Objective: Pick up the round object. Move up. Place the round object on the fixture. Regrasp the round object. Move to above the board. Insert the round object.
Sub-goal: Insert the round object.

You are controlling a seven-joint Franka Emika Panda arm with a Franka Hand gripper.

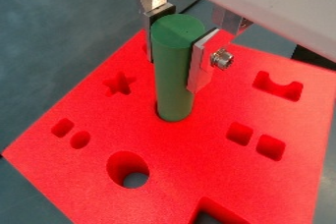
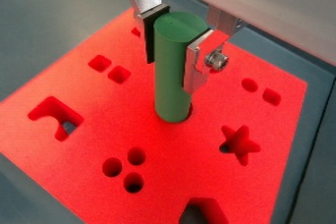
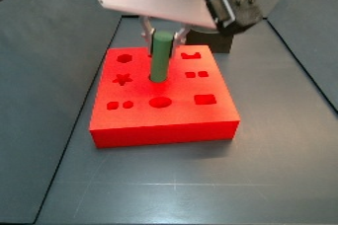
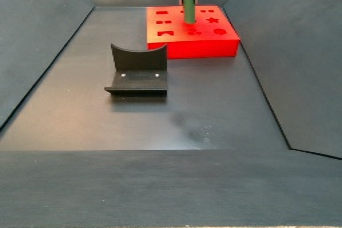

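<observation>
the gripper (image 1: 179, 33) stood over the board (image 1: 79, 130), its plates pressed narrow on the top of the one round object (image 1: 172, 71), upright below them with its lower end in a round hole. this looked like the insert step; next, push straight down, then release. one board, one fixture (image 4: 136, 70), far from the gripper.
</observation>
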